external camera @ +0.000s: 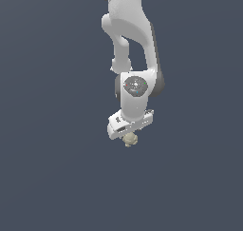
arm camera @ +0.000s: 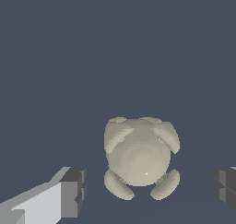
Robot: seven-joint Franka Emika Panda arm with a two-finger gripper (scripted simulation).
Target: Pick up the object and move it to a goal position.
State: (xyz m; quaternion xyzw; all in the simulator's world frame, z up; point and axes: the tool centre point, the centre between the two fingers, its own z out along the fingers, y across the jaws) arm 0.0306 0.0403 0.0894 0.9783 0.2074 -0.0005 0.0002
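The object (external camera: 130,139) is a small lumpy beige-tan blob with rounded knobs. In the exterior view it sits right under the white hand of my gripper (external camera: 129,134), much smaller than the hand. In the wrist view the object (arm camera: 139,156) lies between my two dark fingertips (arm camera: 73,191), with a clear gap on each side. My gripper (arm camera: 148,189) is open and straddles the object without touching it. The fingers themselves are hidden by the hand in the exterior view.
A flat dark blue-grey surface (external camera: 47,178) fills both views. The white arm (external camera: 130,30) comes down from the top of the exterior view. No other objects and no goal mark show.
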